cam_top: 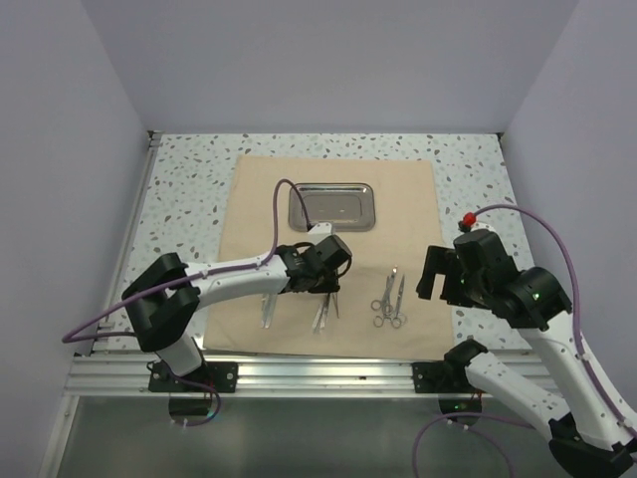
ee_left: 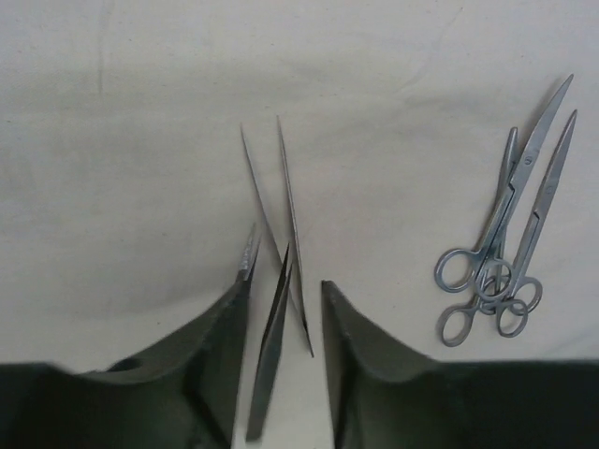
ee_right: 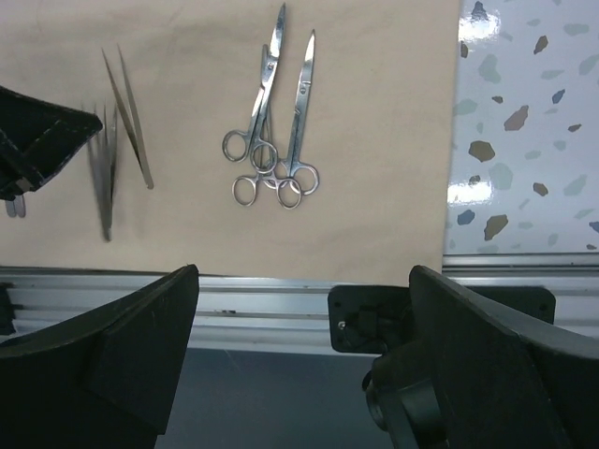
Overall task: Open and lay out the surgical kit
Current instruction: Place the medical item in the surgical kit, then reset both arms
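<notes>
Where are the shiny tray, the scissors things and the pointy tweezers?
steel tray [cam_top: 331, 206], top view, bare flat bottom.
scissors and forceps [ee_right: 302, 94], right wrist view, right one's shaft.
tweezers [ee_left: 291, 215], left wrist view, one thin arm.

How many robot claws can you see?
2. The left claw hangs over the tweezers on the beige cloth; the right claw hangs open beside the cloth's right edge. None looks hidden.

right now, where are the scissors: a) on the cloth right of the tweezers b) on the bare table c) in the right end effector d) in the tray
a, the scissors lie flat on the cloth, right of the tweezers, nothing gripping them
</notes>
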### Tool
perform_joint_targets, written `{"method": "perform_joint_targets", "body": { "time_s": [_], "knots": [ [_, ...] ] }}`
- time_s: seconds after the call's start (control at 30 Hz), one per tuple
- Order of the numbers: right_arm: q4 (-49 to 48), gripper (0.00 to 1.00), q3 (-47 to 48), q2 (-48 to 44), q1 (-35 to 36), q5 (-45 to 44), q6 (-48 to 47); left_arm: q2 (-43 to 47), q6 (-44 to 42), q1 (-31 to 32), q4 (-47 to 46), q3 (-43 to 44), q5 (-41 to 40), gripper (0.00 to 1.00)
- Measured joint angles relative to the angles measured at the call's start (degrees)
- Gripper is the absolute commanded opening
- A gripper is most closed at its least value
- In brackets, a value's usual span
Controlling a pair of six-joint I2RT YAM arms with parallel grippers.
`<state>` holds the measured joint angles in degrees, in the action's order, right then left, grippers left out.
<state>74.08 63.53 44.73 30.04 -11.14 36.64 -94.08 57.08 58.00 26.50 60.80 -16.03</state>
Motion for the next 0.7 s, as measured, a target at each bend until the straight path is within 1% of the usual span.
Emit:
{"method": "perform_joint_targets", "body": {
  "time_s": [0.07,0.1,0.2,0.33,0.43,0.6,0.63,0.7],
  "knots": [
    [0.92,0.98,-0.22,-1.46,0.0,0.2,0.35,-1.16,0.92,0.74,0.02,0.96,-0.28,0.64],
    [1.22,0.98,-0.22,-2.01,0.0,0.22,0.48,-1.57,0.92,1.09,0.33,1.38,-0.48,0.66],
    [1.55,0.98,-0.22,-3.67,0.0,0.35,0.72,-1.95,1.9,2.01,2.19,2.82,-1.42,0.68],
    [1.22,0.98,0.07,-4.85,-0.02,1.14,1.09,-1.66,1.9,2.47,6.01,6.58,-3.45,0.67],
    [0.26,0.98,0.39,-5.81,0.0,1.73,2.34,0.31,1.7,2.47,10.56,10.62,-6.56,0.66],
    [-2.12,0.98,1.11,-8.13,0.0,1.75,3.78,9.07,-1.27,2.45,17.05,17.29,-15.5,0.68],
    [-2.64,0.98,1.57,-8.83,0.0,1.73,3.93,11.65,-2.62,2.45,17.86,18.51,-17.97,0.72],
    [-3.39,0.99,2.97,-10.38,0.0,1.57,4.04,17.22,-6.03,2.45,18.43,20.17,-23.1,0.78]
  ]
}}
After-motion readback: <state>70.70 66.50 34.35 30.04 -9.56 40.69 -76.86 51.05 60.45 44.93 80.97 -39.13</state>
